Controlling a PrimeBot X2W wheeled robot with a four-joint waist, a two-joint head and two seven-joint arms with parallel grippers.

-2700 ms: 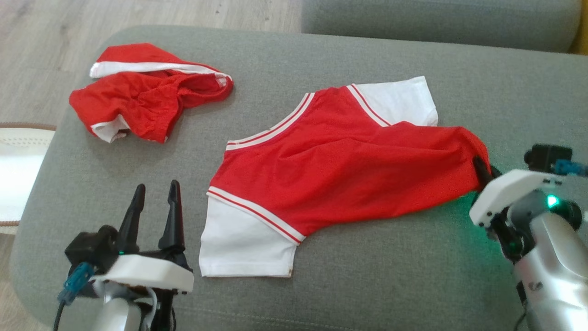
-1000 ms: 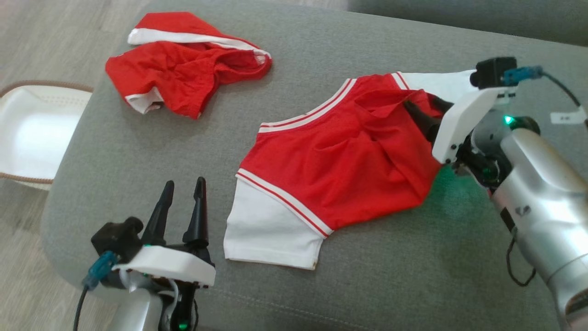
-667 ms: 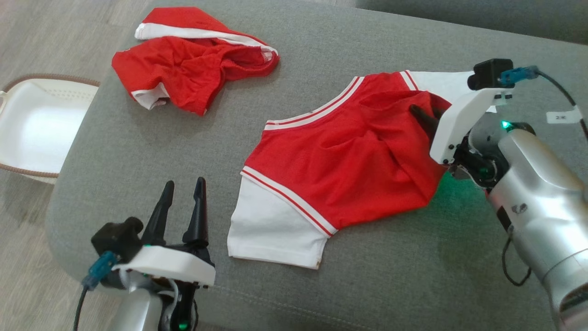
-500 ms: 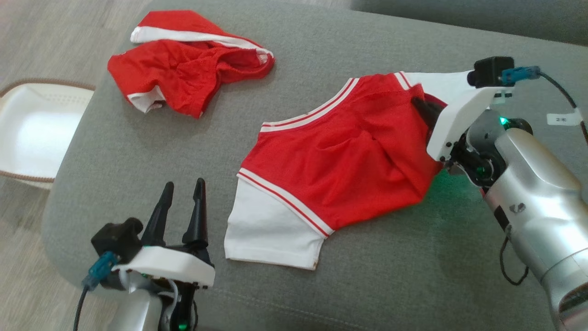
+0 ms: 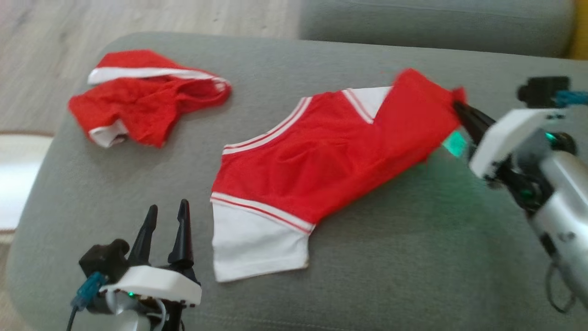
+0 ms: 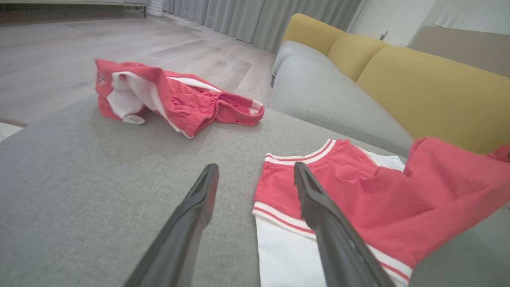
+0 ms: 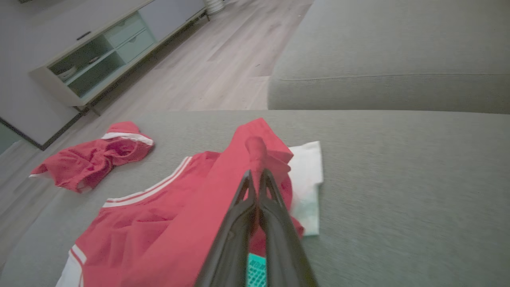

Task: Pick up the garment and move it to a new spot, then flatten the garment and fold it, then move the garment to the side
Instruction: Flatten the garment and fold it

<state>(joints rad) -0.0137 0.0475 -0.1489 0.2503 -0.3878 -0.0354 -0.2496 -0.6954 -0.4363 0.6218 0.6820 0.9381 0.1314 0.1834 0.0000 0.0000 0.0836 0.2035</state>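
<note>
- Garment (image 5: 321, 170) — red shirt, white sleeves — lies on the grey sofa cushion (image 5: 413, 266), one hem corner raised.
- We judge it light, soft, limp; a hem corner is the best hold.
- Our right tool (image 5: 459, 106) is pinched tight on that corner, arm reaching in from the right.
- Our left tool (image 5: 166, 216) hovers wide, empty, just beside the garment.

Red white-sleeved garment (image 5: 321, 165) on couch, one corner lifted
</note>
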